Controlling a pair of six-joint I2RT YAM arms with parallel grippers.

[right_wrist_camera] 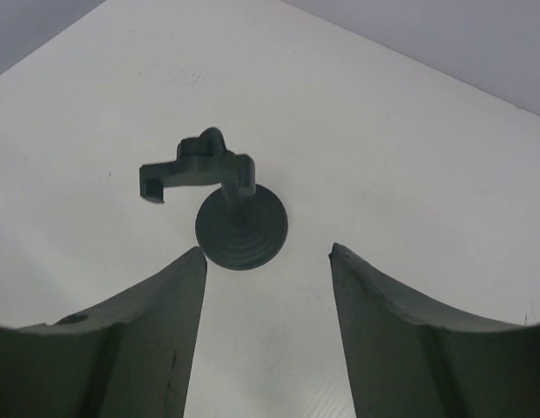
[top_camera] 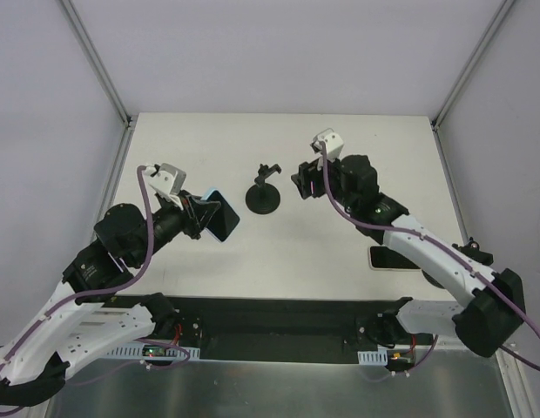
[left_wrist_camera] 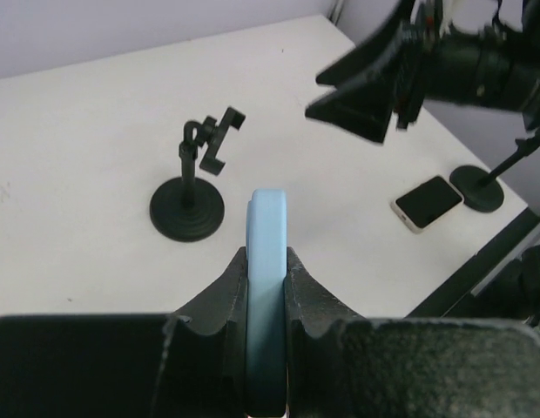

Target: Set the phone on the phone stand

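Note:
The black phone stand (top_camera: pixel 265 195), a round base with a post and a clamp on top, stands mid-table. It also shows in the left wrist view (left_wrist_camera: pixel 189 205) and the right wrist view (right_wrist_camera: pixel 241 228). My left gripper (top_camera: pixel 203 216) is shut on a light blue phone (top_camera: pixel 222 217), held edge-on above the table, left of the stand. In the left wrist view the phone (left_wrist_camera: pixel 268 226) sits between the pads of my left gripper (left_wrist_camera: pixel 266 254). My right gripper (top_camera: pixel 302 185) is open and empty, just right of the stand; its jaws (right_wrist_camera: pixel 267 251) stand wide apart.
A second phone (top_camera: pixel 386 258) with a white case and dark screen lies flat at the right, under my right arm; it shows in the left wrist view (left_wrist_camera: pixel 427 202) beside another black round stand base (left_wrist_camera: pixel 478 189). My right gripper (left_wrist_camera: pixel 361 87) hovers at the upper right there.

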